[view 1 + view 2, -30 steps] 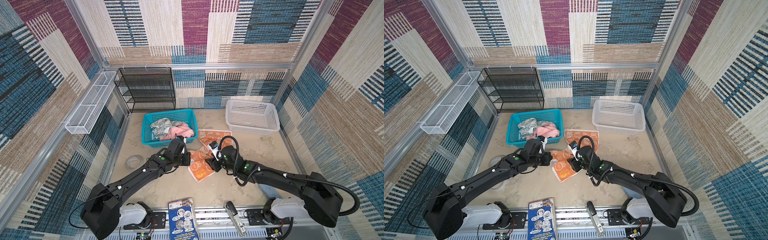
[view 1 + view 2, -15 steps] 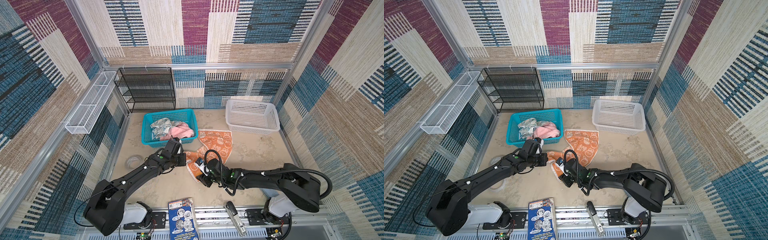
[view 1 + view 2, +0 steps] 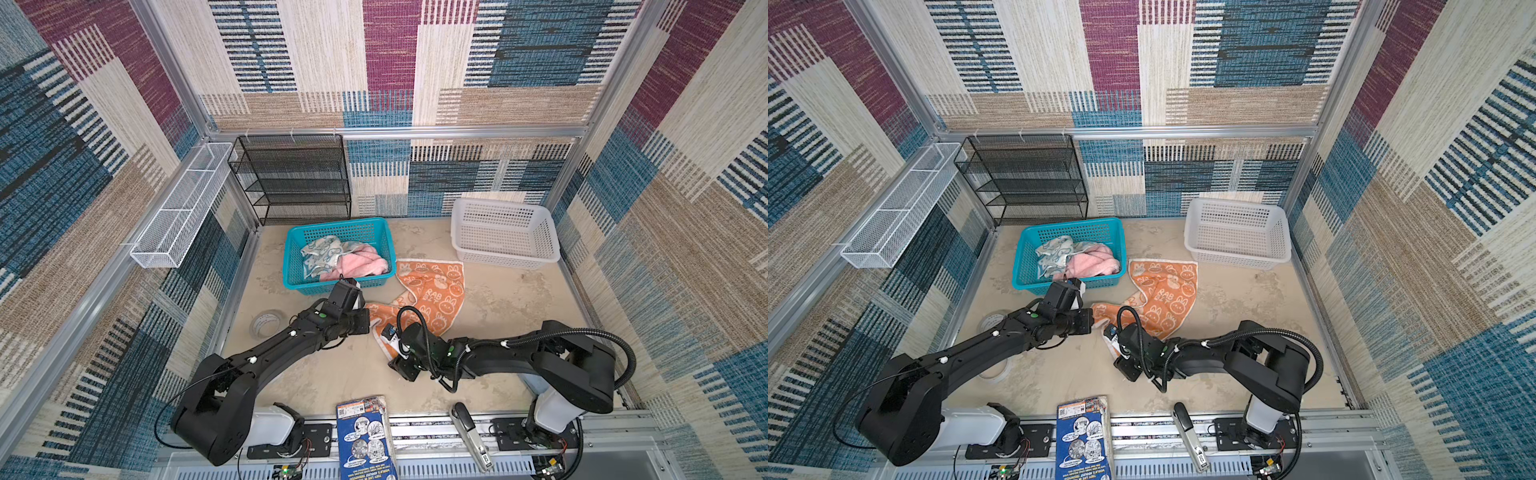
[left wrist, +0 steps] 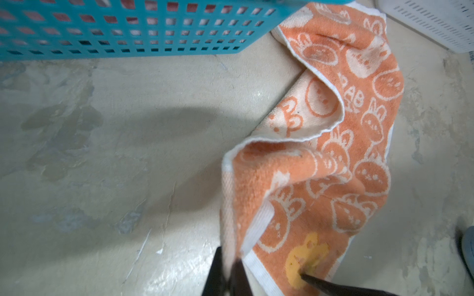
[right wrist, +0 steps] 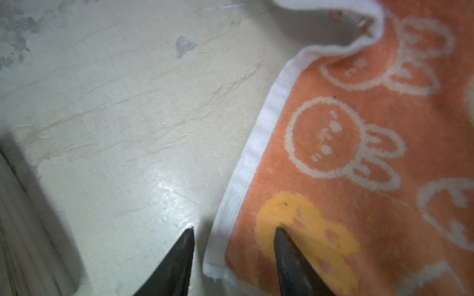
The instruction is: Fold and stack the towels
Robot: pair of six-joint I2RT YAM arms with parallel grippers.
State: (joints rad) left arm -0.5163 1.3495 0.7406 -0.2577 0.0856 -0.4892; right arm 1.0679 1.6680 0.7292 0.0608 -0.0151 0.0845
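Observation:
The orange towel (image 3: 432, 291) (image 3: 1163, 295) lies crumpled lengthwise on the table between the teal basket (image 3: 332, 226) and my arms. My left gripper (image 4: 228, 264) (image 3: 368, 322) is shut on a raised fold of its white-hemmed edge. The right gripper (image 5: 233, 238) (image 3: 392, 355) stands open over the towel's near corner, the white hem between the jaws. One of its fingertips (image 5: 282, 238) rests on a yellow rabbit patch, the other on bare table. The blue towel (image 3: 322, 255) and the pink towel (image 3: 361, 266) lie bunched in the teal basket.
A white basket (image 3: 505, 232) stands at the back right and a black wire rack (image 3: 291, 178) at the back left. A white wire shelf (image 3: 183, 203) hangs on the left wall. A tape roll (image 3: 264, 324) lies left of my left arm. A blue box (image 3: 365, 436) and a stapler (image 3: 469, 432) sit at the front rail.
The right gripper has drawn back from the towel's middle to its near corner. The towel still stretches out toward the white basket. The left gripper kept its hold.

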